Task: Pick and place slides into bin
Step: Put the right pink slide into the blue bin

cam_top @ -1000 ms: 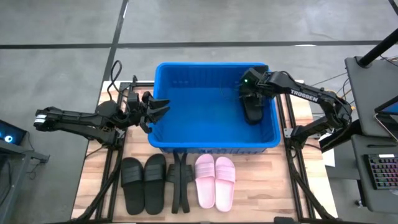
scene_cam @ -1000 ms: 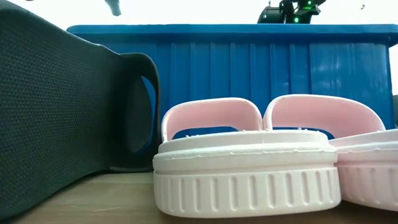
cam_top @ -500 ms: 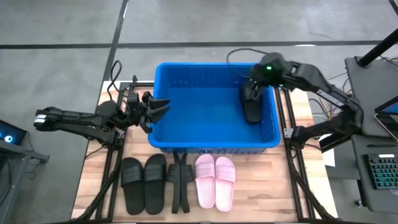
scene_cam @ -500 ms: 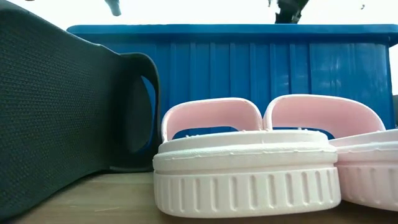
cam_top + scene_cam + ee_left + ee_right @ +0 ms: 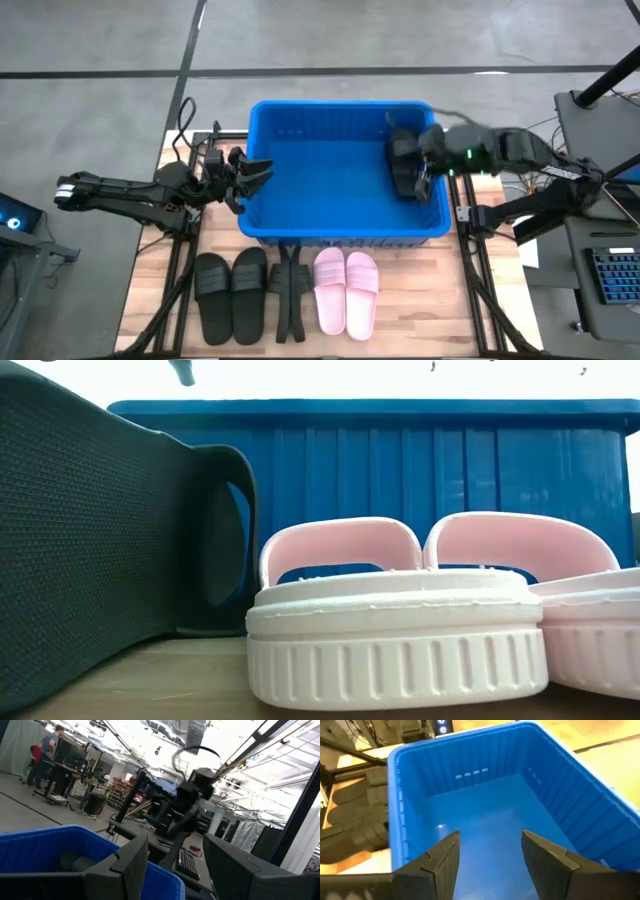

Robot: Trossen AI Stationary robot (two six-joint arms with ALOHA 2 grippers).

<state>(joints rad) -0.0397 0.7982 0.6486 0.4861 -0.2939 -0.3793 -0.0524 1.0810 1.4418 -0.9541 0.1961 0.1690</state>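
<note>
- The bin [image 5: 345, 170] sits mid-table; one black slide [image 5: 404, 165] already lies inside it against its right wall, long axis running from the bin's far wall toward its near wall.
- The right gripper [image 5: 490, 851] hangs over the bin's right rim, fingers spread and holding nothing; the wrist view looks down on the bare blue floor.
- The left gripper [image 5: 250, 176] waits over the bin's left wall, fingers parted and empty.
- Slides left on the table lie in front of the bin's near wall: a black pair [image 5: 232, 292] toward its left corner, a pair of black slides on edge [image 5: 289, 292] beside them, and a pink pair [image 5: 346, 288] near the middle.
- All lie lengthwise, square to the bin's near wall; the pink pair's straps sit at the ends toward the bin.
- My judgement: the pink pair is nearer the right arm, the black pairs nearer the left.
</note>
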